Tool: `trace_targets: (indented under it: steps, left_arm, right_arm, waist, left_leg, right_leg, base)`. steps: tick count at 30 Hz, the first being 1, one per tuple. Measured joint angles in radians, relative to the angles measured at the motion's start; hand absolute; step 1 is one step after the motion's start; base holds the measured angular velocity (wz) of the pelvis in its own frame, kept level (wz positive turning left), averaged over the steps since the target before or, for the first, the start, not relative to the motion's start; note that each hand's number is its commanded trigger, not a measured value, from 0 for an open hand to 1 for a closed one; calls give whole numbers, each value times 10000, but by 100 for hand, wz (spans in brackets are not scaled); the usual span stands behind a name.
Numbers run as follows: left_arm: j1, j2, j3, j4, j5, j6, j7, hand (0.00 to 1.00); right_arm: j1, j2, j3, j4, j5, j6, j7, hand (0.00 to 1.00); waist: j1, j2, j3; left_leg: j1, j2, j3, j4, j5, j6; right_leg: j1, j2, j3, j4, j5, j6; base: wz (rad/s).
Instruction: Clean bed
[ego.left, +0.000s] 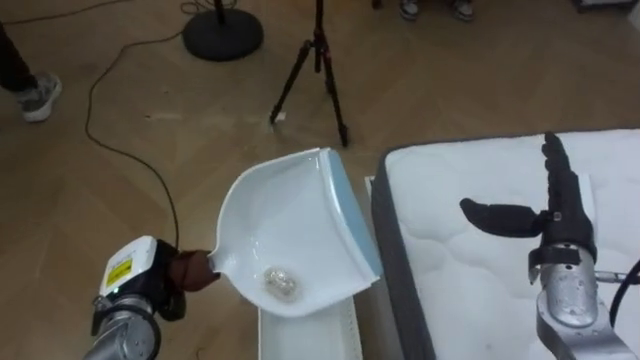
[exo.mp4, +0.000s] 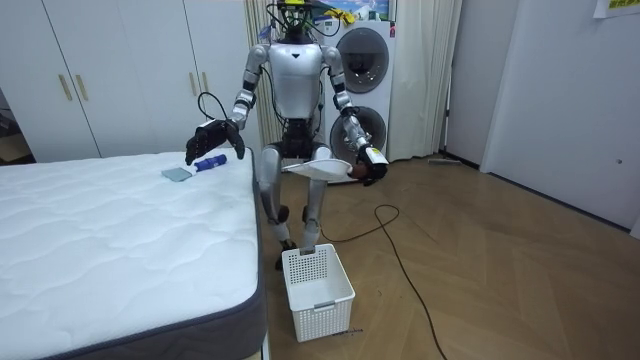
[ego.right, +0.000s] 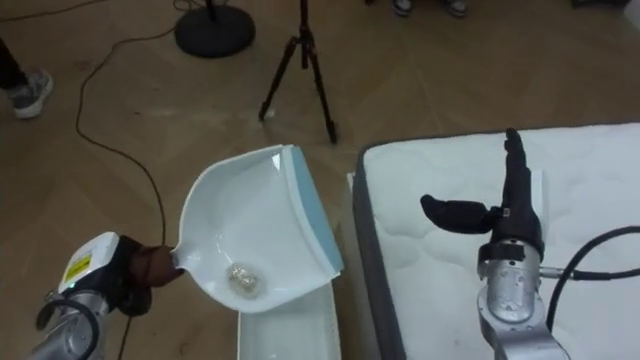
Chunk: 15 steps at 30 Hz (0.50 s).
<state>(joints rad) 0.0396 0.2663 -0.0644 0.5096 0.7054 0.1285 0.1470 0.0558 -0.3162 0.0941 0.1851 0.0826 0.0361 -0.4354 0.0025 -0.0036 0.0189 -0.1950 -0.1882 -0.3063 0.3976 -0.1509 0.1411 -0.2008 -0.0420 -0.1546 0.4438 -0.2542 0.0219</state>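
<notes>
- The dustpan (ego.left: 290, 225) is gripped by its handle in the curled fingers of the left hand (ego.left: 190, 272) and held level over the basket (ego.left: 310, 335), probably so it can be tipped in.
- A small, pale crumpled wad (ego.left: 280, 284) is seen at the pan's 6 o'clock.
- The right hand (ego.left: 555, 215) is held open and straight-fingered above the bed (ego.left: 460, 290), at 3 o'clock.

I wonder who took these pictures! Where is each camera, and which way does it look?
Left eye view: on the robot's head, looking down at dustpan and mattress; left hand grips the dustpan's handle, right hand open.
Right eye view: same head, slightly aside, same downward look, same hands.
Room view: across the room, facing the whole robot's front.
All share dustpan, mattress, both hands.
</notes>
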Motion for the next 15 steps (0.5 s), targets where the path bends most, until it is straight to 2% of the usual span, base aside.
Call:
trace_targets:
  steps: [1,2,3,4,5,6,7,8,9,10,12,14,15]
  left_arm:
    - [-1,8,-13,0,-90,-8,-1,100]
    - [1,7,-46,4,-325,-11,-3,100]
    - [0,10,-57,5,-419,-11,-3,100]
    - [1,11,-68,4,-480,-27,-2,100]
    - [-12,-19,-69,29,-475,-47,2,100]
    - [-12,-44,-77,32,-471,-55,-3,100]
    - [-43,-39,-78,34,-479,-74,-1,100]
    - [-125,-30,-62,57,-481,-73,14,100]
    - [-143,-28,-68,87,-496,-72,39,100]
    - [-130,-21,-87,161,-639,-35,53,100]
    - [-120,-67,-210,363,-836,-12,57,100]
    - [-120,-89,-208,415,-857,36,59,100]
    - [-125,-89,-192,461,-869,53,113,100]
  right_arm:
    - [1,-1,-1,1,0,0,-2,0]
    - [0,0,-2,0,-17,-1,-3,0]
    - [0,0,3,0,-47,-3,-3,0]
    - [10,-2,7,-1,-86,-9,-2,0]
    - [1,-20,-2,1,-111,-67,0,0]
    - [13,-22,-15,6,-131,-81,0,0]
    - [25,-9,-17,6,-141,-106,19,0]
    - [29,-10,-21,6,-147,-112,35,0]
    - [27,-14,-21,4,-150,-115,54,0]
    - [-40,-16,-21,2,-143,-126,131,0]
    - [-133,-27,-72,5,-123,-127,223,0]
    - [-171,-28,-73,36,-76,-132,337,0]
    - [-202,-26,-38,216,-54,-161,375,0]
  waist:
    - [-17,-35,2]
    - [-29,-139,37]
    - [2,-196,36]
    - [1,-307,10]
    - [-19,-348,6]
    - [-31,-279,8]
    - [-127,-188,16]
    - [-225,-183,15]
    - [-196,-232,9]
    - [-34,-333,6]
    - [43,-352,1]
    - [44,-338,9]
    - [61,-326,12]
  left_leg:
    - [17,-29,-61,8,12,3]
    - [134,-84,-171,-7,2,14]
    - [162,-138,-245,-1,-21,27]
    - [180,-264,-336,45,-111,27]
    - [134,-290,-198,207,-313,15]
    - [111,-167,12,272,-408,-14]
    - [-49,313,1238,337,-621,20]
    - [-178,780,2450,399,-832,113]
    - [-164,892,2744,420,-910,112]
    - [-134,901,2795,533,-1032,50]
    - [-120,919,2735,874,-1227,-34]
    - [-119,974,2803,960,-1276,-123]
    - [-117,1077,3000,1009,-1317,-197]
  right_leg:
    - [-122,-9,187,-159,77,20]
    - [-263,-38,300,-442,332,-4]
    - [-287,-56,303,-586,494,-23]
    - [-260,-78,297,-928,843,-119]
    - [-123,-87,292,-1000,1539,-121]
    - [-27,-113,175,-1029,1524,-173]
    - [86,-64,-181,-1058,1407,-252]
    - [64,-39,-439,-859,1176,-301]
    - [-8,-32,-436,-695,1055,-324]
    - [-160,-55,-375,-320,805,-362]
    - [-198,-48,-344,91,465,-434]
    - [-107,-31,-391,81,351,-497]
    - [-57,-1,-417,83,314,-542]
  base:
    - [65]
    - [42]
    - [51]
    - [58]
    - [60]
    - [63]
    - [71]
    - [65]
    - [30]
    - [0]
    - [5]
    - [13]
    - [9]
